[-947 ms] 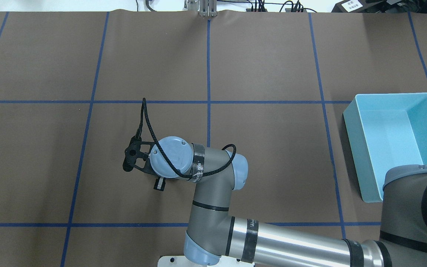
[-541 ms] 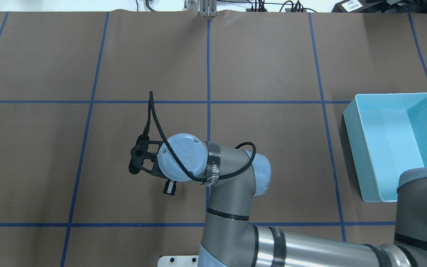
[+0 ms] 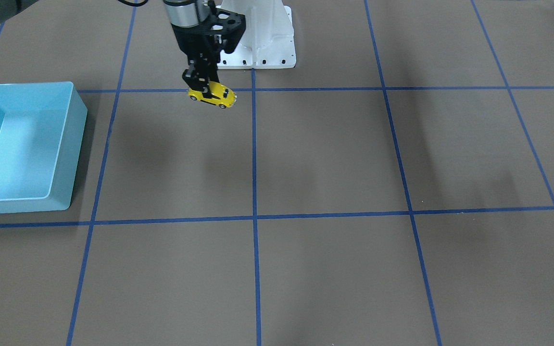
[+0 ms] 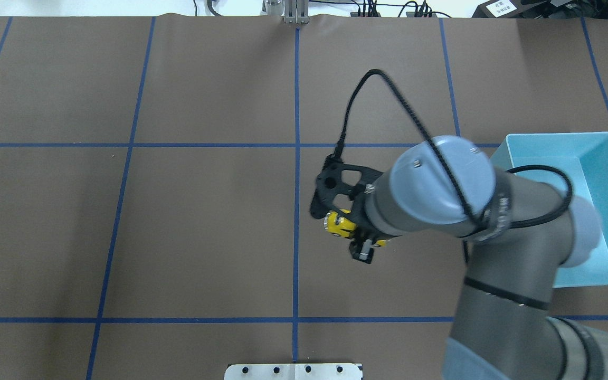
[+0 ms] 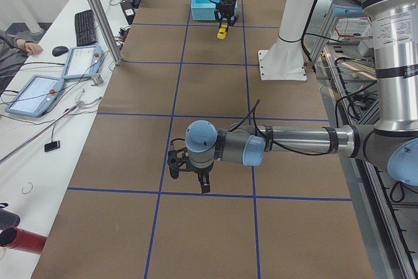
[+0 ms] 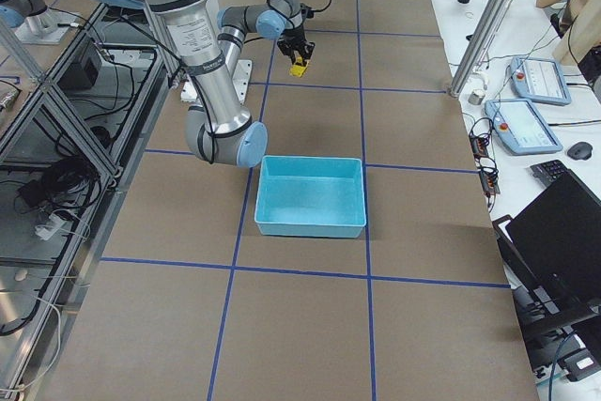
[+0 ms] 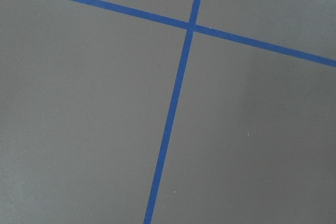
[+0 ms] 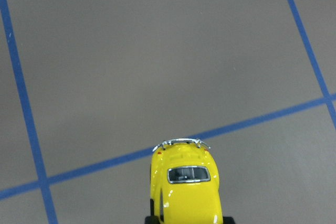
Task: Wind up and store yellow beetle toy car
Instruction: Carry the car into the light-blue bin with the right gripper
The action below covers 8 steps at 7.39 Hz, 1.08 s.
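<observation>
Now right end effector (image 3: 205, 88) clenched on yellow car (image 3: 213, 96), upper centre. Carry it level toward blue bin (image 3: 78, 126) at left, release low.

Overhead from behind, front view opposite, side views from table (image 5: 209, 89) ends, all sharing blue bin (image 6: 310, 224), wrists close

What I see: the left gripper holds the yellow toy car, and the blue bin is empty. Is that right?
Not quite. It is the right gripper that holds the yellow beetle toy car, as the right wrist view shows; the left wrist view shows only table. The blue bin is empty.
</observation>
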### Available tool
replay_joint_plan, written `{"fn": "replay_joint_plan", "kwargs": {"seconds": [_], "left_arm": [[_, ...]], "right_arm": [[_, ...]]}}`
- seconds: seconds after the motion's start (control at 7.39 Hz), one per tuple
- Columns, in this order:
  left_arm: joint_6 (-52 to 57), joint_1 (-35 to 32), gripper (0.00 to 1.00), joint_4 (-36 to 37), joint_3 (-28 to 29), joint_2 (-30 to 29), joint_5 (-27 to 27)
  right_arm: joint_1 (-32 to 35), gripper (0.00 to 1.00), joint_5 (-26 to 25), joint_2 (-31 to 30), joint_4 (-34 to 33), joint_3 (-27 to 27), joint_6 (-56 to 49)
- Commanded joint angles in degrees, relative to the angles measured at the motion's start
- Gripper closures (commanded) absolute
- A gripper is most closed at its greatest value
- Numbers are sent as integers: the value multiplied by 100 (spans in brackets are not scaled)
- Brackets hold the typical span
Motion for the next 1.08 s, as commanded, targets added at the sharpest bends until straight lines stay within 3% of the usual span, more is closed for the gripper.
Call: {"fn": "replay_joint_plan", "kwargs": {"seconds": [0.0,0.27,0.41,0.68,0.81,0.95], "left_arm": [[0,2,0,7,-5,0,0],[-9,2,0,7,-5,0,-9],[-9,2,0,15,-5,0,-9],[-9,2,0,33,-14,0,-9],[-9,11,0,42,-14,-9,-9],[-17,20,0,51,-14,-9,-9]], "right_arm": [[616,100,435,-1431,-220,976,-541],[1037,100,497,-2584,-89,1366,-1105],[1474,100,601,-3103,443,1167,-1682],[2598,100,1809,-4063,2510,-6,-2572],[3012,100,2111,-4362,3645,-709,-2880],[3321,100,2471,-4435,3926,-916,-3023]]}}
